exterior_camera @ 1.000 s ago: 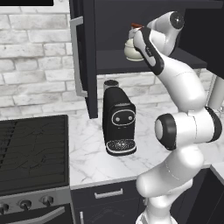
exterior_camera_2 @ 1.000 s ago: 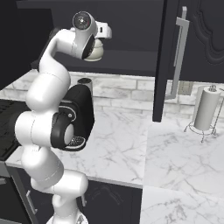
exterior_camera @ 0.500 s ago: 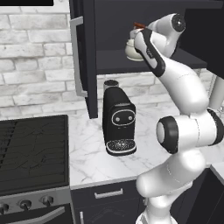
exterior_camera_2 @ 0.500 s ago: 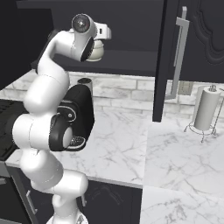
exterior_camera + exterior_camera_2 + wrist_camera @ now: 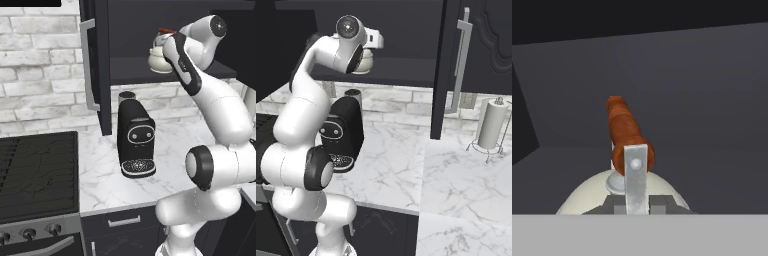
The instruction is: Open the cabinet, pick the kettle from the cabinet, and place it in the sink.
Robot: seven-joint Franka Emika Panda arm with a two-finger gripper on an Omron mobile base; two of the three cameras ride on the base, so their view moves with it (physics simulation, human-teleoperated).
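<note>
The cabinet [image 5: 97, 65] stands open, its left door swung out and its right door [image 5: 481, 50] swung out too. On its shelf [image 5: 130, 75] sits the cream kettle [image 5: 159, 59], which also appears beside the arm [image 5: 365, 62]. My gripper [image 5: 166, 36] reaches into the cabinet over the kettle. In the hand view the kettle's reddish-brown handle [image 5: 626, 130] runs away from the camera above the rounded body [image 5: 582, 200], and my gripper [image 5: 636, 202] is shut on the near end of that handle. The sink is out of view.
A black coffee machine [image 5: 135, 140] stands on the marble counter [image 5: 100, 170] right under the open cabinet. The stove [image 5: 37, 175] lies to the left. A paper towel holder [image 5: 491, 125] stands on the counter far right.
The jaws have closed on the kettle's handle. The arm has drawn back and the kettle has moved with it toward the front of the cabinet.
</note>
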